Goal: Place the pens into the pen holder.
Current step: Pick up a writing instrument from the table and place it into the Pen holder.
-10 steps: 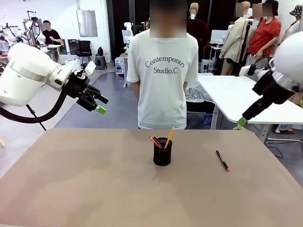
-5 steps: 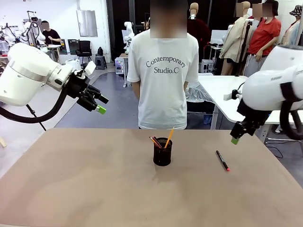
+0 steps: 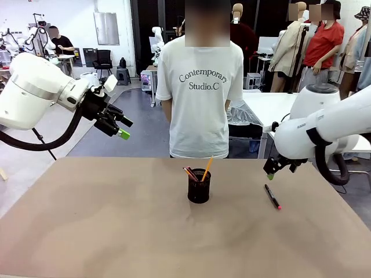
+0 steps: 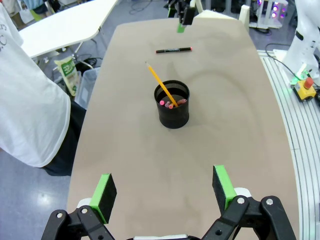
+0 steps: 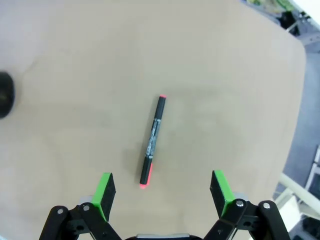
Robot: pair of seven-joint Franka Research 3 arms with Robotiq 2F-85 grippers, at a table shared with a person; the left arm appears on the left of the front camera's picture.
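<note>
Noted pen holder (image 5: 5, 95) cropped by the left edge in the right wrist view, lower lengths of yellow pencil (image 4: 159, 82) and reddish-brown pencil (image 3: 190, 173) concealed inside it, print on black marker (image 5: 153, 141) too small to read.

text: "Contemporary Studio.C" | on: chest of person's white T-shirt (image 3: 200, 98) | black marker (image 5: 154, 142) print: too small to read

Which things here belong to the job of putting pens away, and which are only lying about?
Belong to the job:
- black marker, on the brown table
- pen holder
- yellow pencil and reddish-brown pencil, standing in it

Only lying about:
- white table in the background
- black chair far back
</note>
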